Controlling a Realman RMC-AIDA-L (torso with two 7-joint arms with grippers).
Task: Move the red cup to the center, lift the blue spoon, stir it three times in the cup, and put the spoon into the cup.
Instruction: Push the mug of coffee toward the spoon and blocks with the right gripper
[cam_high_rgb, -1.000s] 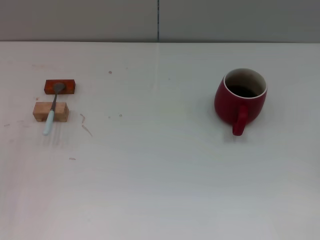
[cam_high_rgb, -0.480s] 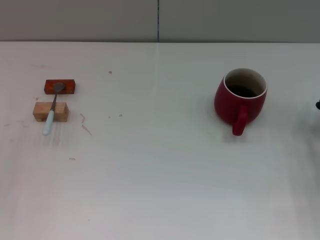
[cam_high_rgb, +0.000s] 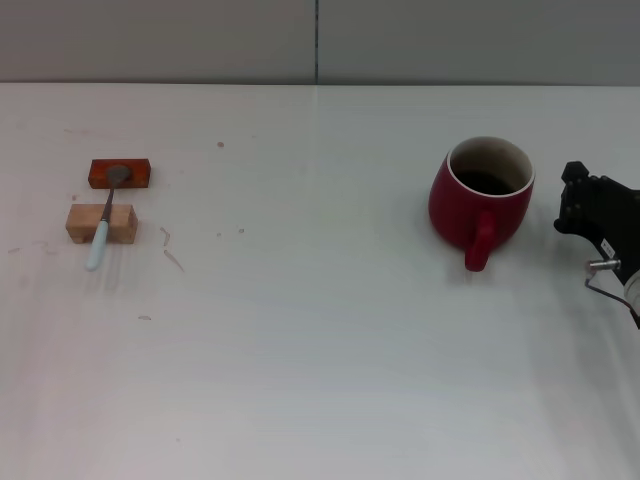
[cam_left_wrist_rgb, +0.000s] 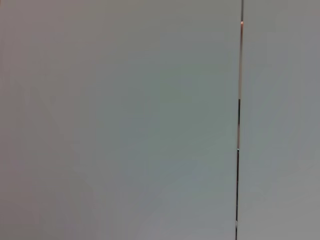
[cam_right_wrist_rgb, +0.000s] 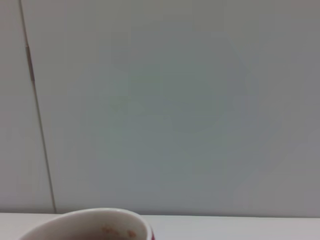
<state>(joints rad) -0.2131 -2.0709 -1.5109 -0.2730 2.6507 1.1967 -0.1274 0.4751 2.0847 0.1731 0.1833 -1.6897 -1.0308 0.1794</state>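
Note:
The red cup (cam_high_rgb: 482, 198) stands upright on the right part of the white table, its handle toward me. Its white rim also shows in the right wrist view (cam_right_wrist_rgb: 87, 223). The blue spoon (cam_high_rgb: 103, 224) lies at the far left, its handle across a wooden block (cam_high_rgb: 101, 223) and its bowl on a red-orange block (cam_high_rgb: 120, 174). My right gripper (cam_high_rgb: 580, 205) has come in from the right edge and is a short way right of the cup, not touching it. My left gripper is out of view.
The white table (cam_high_rgb: 320, 330) runs back to a grey wall with a vertical seam (cam_high_rgb: 317, 40). The left wrist view shows only the wall and a seam (cam_left_wrist_rgb: 239, 125).
My right gripper has entered from the right edge and moved left toward the cup. The cup and the spoon have not moved.

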